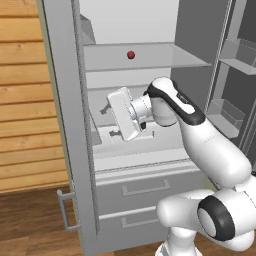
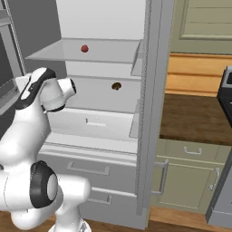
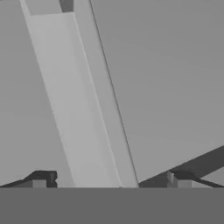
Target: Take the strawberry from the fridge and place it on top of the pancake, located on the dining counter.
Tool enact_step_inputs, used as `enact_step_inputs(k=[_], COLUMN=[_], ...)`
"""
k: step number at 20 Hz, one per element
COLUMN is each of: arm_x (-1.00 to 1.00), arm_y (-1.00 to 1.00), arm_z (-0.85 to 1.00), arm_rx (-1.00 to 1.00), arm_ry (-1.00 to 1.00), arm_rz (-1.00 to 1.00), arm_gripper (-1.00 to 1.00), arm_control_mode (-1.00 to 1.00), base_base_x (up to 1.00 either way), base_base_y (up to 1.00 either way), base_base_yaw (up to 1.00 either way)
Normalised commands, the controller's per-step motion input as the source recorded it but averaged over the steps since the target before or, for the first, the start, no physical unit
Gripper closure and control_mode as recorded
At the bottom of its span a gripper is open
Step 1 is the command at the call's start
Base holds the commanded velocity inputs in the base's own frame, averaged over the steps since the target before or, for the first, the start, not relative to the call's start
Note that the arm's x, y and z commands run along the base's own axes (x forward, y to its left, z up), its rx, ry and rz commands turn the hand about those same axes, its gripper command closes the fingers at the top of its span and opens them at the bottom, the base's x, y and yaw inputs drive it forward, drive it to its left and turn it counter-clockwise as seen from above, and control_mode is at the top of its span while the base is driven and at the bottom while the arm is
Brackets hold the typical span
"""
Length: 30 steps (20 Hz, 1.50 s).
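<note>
Wood-plank wall on the left, wood floor below, and front and centre stands the tall light grey fridge (image 1: pixel 75 150) w/ its doors swung open and two bar-handled drawers at the bottom. Tiny roundish red strawberry (image 1: pixel 131 54) sits alone on the upper pale shelf (image 1: pixel 165 57), towards the back. One shelf lower there's a small dark brown lump (image 2: pixel 116 86), seen from the right base cam. White robot arm (image 1: pixel 210 150) reaches into the fridge at mid height, well below the strawberry shelf, wrist turned sideways. Two-finger end effector (image 3: pixel 109 180) looks spread wide in the hand cam, dark tips far apart, nothing btwn them, just grey fridge panels ahead. Right of the fridge there's a dark brown wooden countertop (image 2: pixel 195 120) on pale grey-green cabinets.
</note>
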Motion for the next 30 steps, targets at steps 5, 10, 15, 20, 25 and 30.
enact_step_inputs(k=[5,10,15,20,25,30], arm_x=[0.00,0.00,-0.11,-0.14,-0.06,-0.07], arm_y=[-0.05,-0.01,0.04,0.01,-0.25,-1.00], arm_z=[-0.38,-0.48,-0.14,0.00,-0.04,0.00], arm_rx=[-0.27,-0.36,-0.13,0.12,-0.11,-0.39], arm_ry=[0.00,0.00,0.00,0.00,0.01,-0.09], arm_rz=[0.00,0.00,0.06,0.12,0.03,0.00], arm_gripper=[-1.00,-1.00,-1.00,-1.00,-1.00,-1.00], arm_control_mode=[-1.00,-1.00,-1.00,-1.00,-1.00,-1.00], base_base_x=[0.00,0.00,0.00,0.00,0.00,0.00], base_base_y=[0.00,0.00,0.00,0.00,0.00,0.00], base_base_yaw=[0.00,0.00,0.00,0.00,0.00,0.00])
